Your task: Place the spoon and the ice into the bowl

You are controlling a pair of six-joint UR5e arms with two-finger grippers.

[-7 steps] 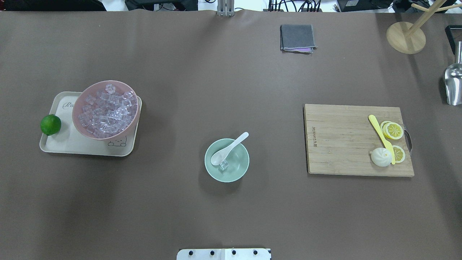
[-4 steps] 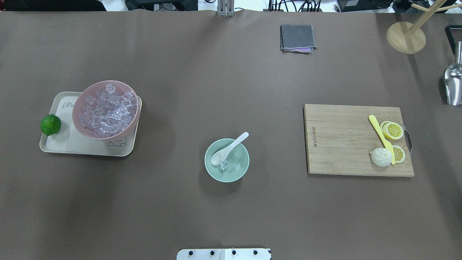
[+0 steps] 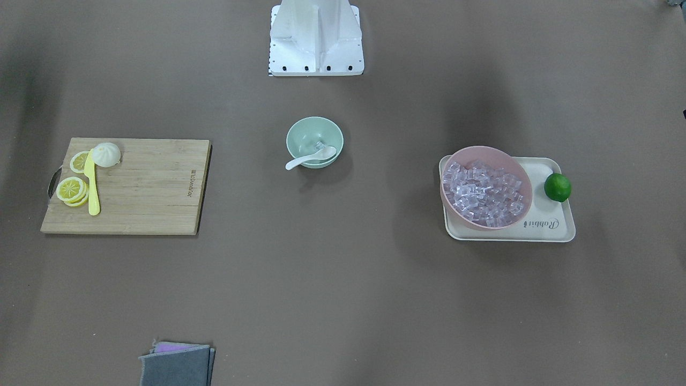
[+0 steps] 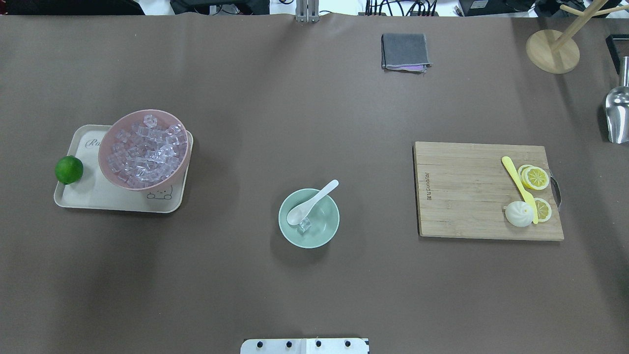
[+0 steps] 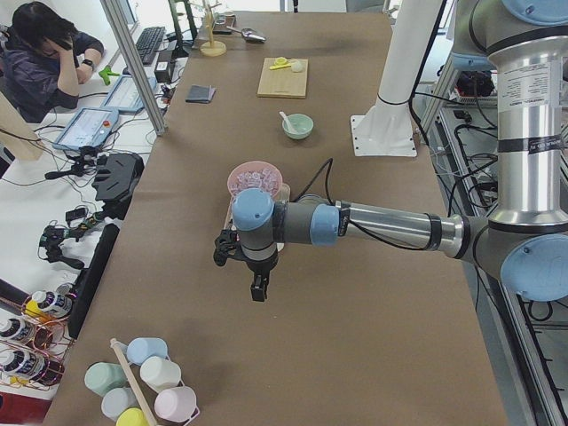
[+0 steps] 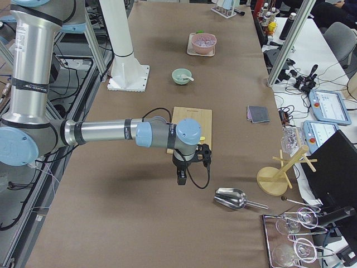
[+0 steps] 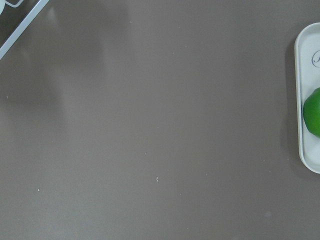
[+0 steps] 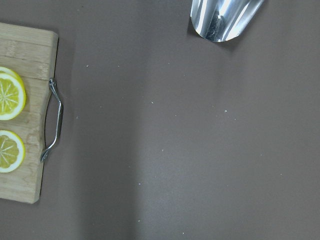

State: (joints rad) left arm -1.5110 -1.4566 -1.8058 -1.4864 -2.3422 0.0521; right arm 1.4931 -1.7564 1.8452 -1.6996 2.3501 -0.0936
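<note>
In the front-facing view the bowl (image 3: 292, 134) sat near the middle of the mat (image 3: 343, 268). The spoon (image 3: 308, 159) was propped inside it, handle jutting over the rim toward 8 o'clock, and the ice (image 3: 320, 146) lay on the bowl floor just beside the scoop. Both looked delivered, so the chief risk, I judged, was a passing arm clipping that overhanging handle and levering the spoon out, or shoving the light bowl across the smooth mat. Overhead, the handle pointed to 1 o'clock. The bowl was a plain mint round, the spoon glossy white with a deep oval scoop, and the ice glassy and slick, likely to skitter if jolted. A pink bowl (image 4: 101, 160) heaped with like cubes stood at 9 o'clock on a cream tray (image 4: 78, 196). From the left end, the left gripper (image 5: 258, 291) hung over bare mat, well apart from the bowl; I could not tell whether its claw was wide or narrow. From the right end, the right gripper (image 6: 181, 178) hung just past the wooden cutting board (image 6: 192, 114), its claw equally unreadable. The left wrist view showed matte brown mat with the tray edge at 3 o'clock. The right wrist view showed a shiny metal scoop (image 8: 222, 17) at 1 o'clock.
</note>
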